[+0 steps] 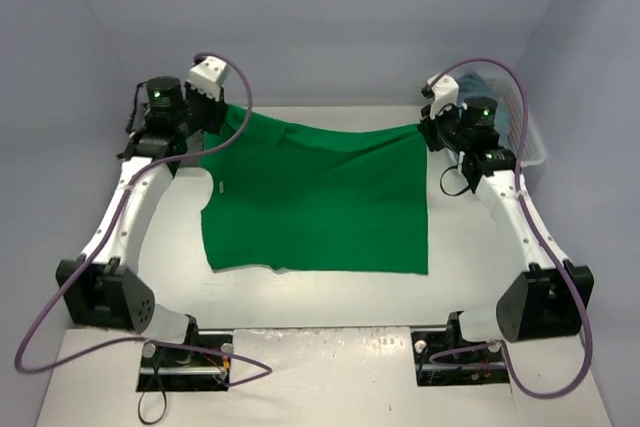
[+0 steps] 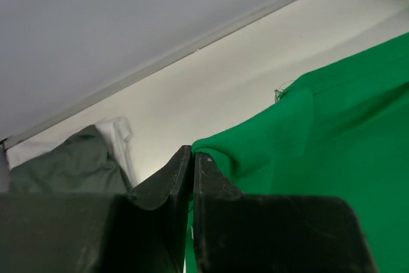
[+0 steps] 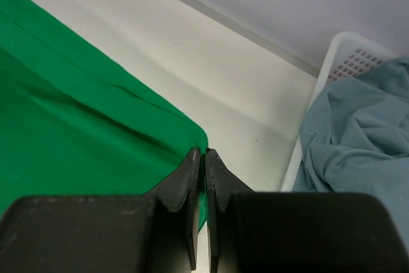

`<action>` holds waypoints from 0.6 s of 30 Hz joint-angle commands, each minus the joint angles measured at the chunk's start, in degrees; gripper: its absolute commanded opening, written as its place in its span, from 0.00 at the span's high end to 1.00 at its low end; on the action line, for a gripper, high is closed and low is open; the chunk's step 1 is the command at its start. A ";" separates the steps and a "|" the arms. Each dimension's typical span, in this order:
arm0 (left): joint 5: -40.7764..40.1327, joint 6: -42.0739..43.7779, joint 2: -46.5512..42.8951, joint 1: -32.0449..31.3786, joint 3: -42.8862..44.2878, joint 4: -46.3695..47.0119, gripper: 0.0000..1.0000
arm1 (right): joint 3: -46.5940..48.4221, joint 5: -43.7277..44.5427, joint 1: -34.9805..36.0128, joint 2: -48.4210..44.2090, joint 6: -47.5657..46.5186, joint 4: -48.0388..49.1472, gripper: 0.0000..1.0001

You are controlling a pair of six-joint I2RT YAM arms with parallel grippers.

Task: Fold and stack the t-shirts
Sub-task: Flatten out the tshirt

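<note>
The bright green t-shirt (image 1: 315, 202) is stretched over the middle of the table, its far edge lifted. My left gripper (image 1: 212, 107) is shut on its far left corner (image 2: 217, 151). My right gripper (image 1: 436, 125) is shut on its far right corner (image 3: 192, 139). The dusty light blue t-shirt (image 3: 358, 132) lies in the white basket (image 3: 339, 62) at the far right. The dark olive-grey t-shirt (image 2: 70, 164) and the white t-shirt (image 2: 121, 135) lie bunched at the far left in the left wrist view.
The white slatted basket (image 1: 530, 142) stands at the table's far right edge, right of my right arm. Grey walls enclose the table at the back and both sides. Purple cables loop from both arms.
</note>
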 commanded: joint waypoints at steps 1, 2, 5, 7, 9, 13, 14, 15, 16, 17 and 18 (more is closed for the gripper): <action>-4.40 3.57 3.06 -2.65 1.92 9.05 1.00 | 1.10 2.43 0.15 2.99 -1.43 8.95 1.00; -5.62 4.18 5.42 -3.52 2.09 9.84 1.00 | 1.10 3.22 0.15 3.71 -1.61 9.39 1.00; -7.21 4.27 10.43 -4.23 4.19 10.38 1.00 | 1.19 4.10 0.15 6.78 -2.49 10.80 1.00; -8.18 4.10 12.65 -4.59 4.82 11.51 1.00 | 1.45 4.63 0.23 9.33 -2.58 11.94 1.00; -8.71 3.84 14.67 -4.59 5.26 12.13 1.00 | 1.63 4.37 -0.03 10.56 -2.49 12.12 1.00; -8.18 2.78 10.74 -4.67 2.81 12.66 1.00 | -0.30 1.39 0.06 5.49 -0.91 10.89 1.00; -7.84 2.61 9.50 -4.76 2.36 12.57 1.00 | -0.22 1.12 0.06 2.25 -0.65 9.15 1.00; -7.48 2.52 8.27 -4.85 2.62 11.70 1.00 | 0.04 0.86 0.14 0.74 -0.30 8.17 1.00; -7.04 1.99 5.65 -4.85 3.15 10.48 1.00 | 0.39 0.68 -0.03 -1.10 -0.03 6.95 1.00; -6.34 1.64 2.67 -4.94 4.46 7.59 1.00 | 1.70 0.68 -0.03 -4.43 0.75 3.97 1.00; -5.99 1.11 2.64 -4.94 5.17 6.17 1.00 | 2.41 0.59 -0.03 -6.11 1.20 2.55 1.00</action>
